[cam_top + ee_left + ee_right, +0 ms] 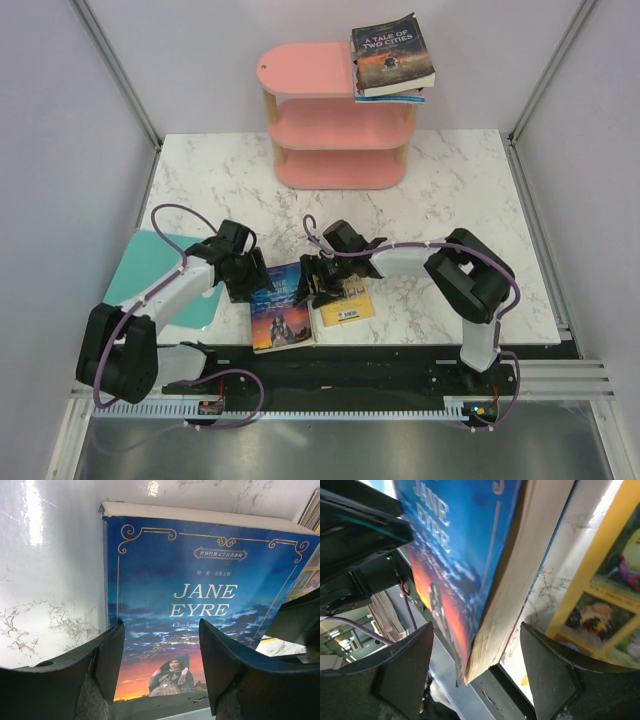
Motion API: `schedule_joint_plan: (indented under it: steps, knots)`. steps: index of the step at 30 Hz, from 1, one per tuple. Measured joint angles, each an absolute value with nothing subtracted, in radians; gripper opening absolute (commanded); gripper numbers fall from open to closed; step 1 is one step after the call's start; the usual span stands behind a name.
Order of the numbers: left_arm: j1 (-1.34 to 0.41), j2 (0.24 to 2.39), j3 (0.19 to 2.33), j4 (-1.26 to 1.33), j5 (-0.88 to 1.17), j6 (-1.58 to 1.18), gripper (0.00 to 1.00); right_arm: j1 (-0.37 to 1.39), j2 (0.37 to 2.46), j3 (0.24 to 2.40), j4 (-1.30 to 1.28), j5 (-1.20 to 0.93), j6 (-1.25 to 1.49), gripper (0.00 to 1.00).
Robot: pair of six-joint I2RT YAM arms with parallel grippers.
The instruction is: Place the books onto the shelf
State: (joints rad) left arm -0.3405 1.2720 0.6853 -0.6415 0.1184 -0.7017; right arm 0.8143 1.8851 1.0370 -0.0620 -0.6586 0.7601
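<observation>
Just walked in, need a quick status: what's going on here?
Both arms are on the blue Jane Eyre at the near edge of the table. The left gripper sits open over its cover. The right gripper, also open, has the page edge between its fingers without clamping it. A yellow book lies beside it. A Tale of Two Cities is on the top tier of the pink shelf, overhanging the right end, with another book under it.

A robot lab test cell: plain white walls in aluminium framing enclose a marble-patterned table.
</observation>
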Motion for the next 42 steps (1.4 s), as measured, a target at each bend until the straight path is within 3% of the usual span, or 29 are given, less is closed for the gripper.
schedule_joint_plan:
  steps: [7,14,17,21,24,29,34,42]
  knots:
    - [-0.324,1.306,0.693,-0.629,0.184,-0.700,0.68,0.841,1.920,1.036,-0.004,-0.678,0.820,0.72]
    - [-0.322,1.324,0.682,-0.556,0.285,-0.700,0.68,0.842,1.910,0.958,0.209,-0.685,0.969,0.64]
    - [-0.322,1.331,0.677,-0.524,0.322,-0.700,0.68,0.842,1.910,0.938,0.281,-0.684,1.017,0.46]
    - [-0.322,1.335,0.674,-0.511,0.341,-0.700,0.67,0.844,1.911,0.942,0.293,-0.682,1.021,0.11]
    - [-0.322,1.329,0.671,-0.501,0.347,-0.700,0.68,0.839,1.914,0.944,0.268,-0.686,1.020,0.01]
    - [-0.335,1.231,0.653,-0.505,0.282,-0.698,0.75,0.843,1.917,0.963,0.263,-0.673,1.013,0.00]
    - [-0.343,0.955,0.630,-0.508,0.175,-0.673,0.80,0.828,1.915,0.981,0.299,-0.669,0.981,0.00]
    - [-0.343,0.707,0.526,-0.426,0.138,-0.645,0.83,0.654,1.858,0.981,0.361,-0.702,0.982,0.00]
